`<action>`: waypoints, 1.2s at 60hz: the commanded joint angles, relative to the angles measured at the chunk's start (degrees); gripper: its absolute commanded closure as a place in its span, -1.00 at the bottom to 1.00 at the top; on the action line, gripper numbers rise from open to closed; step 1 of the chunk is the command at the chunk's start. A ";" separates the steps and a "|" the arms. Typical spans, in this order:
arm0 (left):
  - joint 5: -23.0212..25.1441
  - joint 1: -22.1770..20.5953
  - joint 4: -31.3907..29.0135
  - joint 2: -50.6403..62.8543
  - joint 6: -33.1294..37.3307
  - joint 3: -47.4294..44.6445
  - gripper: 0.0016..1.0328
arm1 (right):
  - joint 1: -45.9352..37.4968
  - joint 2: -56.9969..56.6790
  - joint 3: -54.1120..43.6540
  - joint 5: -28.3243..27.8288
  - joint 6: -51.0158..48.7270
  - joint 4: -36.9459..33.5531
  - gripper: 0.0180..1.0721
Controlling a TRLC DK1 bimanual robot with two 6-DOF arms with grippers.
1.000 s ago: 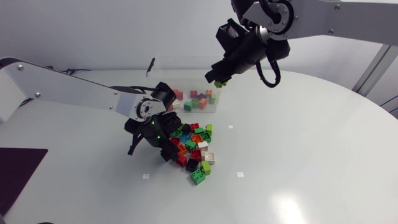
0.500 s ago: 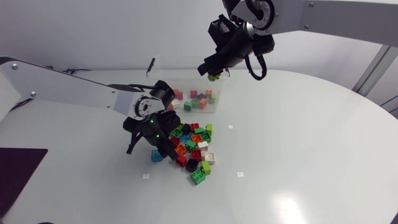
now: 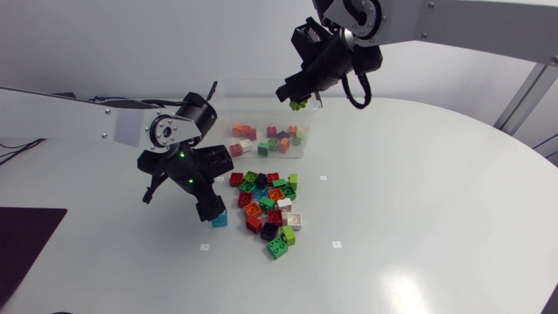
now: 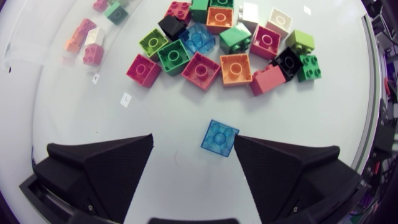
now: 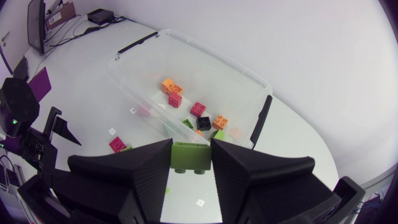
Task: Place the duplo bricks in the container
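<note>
A pile of coloured duplo bricks lies mid-table, also ahead of my left gripper in its wrist view. My left gripper hovers open just left of the pile. A translucent blue brick lies flat on the table between its fingers, close to one finger and loose; the head view shows the blue brick too. My right gripper is shut on a lime green brick and hangs above the clear container, whose floor holds several bricks.
The container's rim has black latches at both ends. Small white marks dot the tabletop around the pile. My left arm's black wrist shows off to the side in the right wrist view.
My left gripper has pulled back left from the pile and opened, leaving the blue brick on the table. My right gripper carried the green brick left, over the container.
</note>
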 commanded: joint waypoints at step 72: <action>7.84 0.30 -6.96 5.91 18.51 1.56 0.41 | -2.86 12.24 17.42 -2.56 -0.51 -0.42 0.37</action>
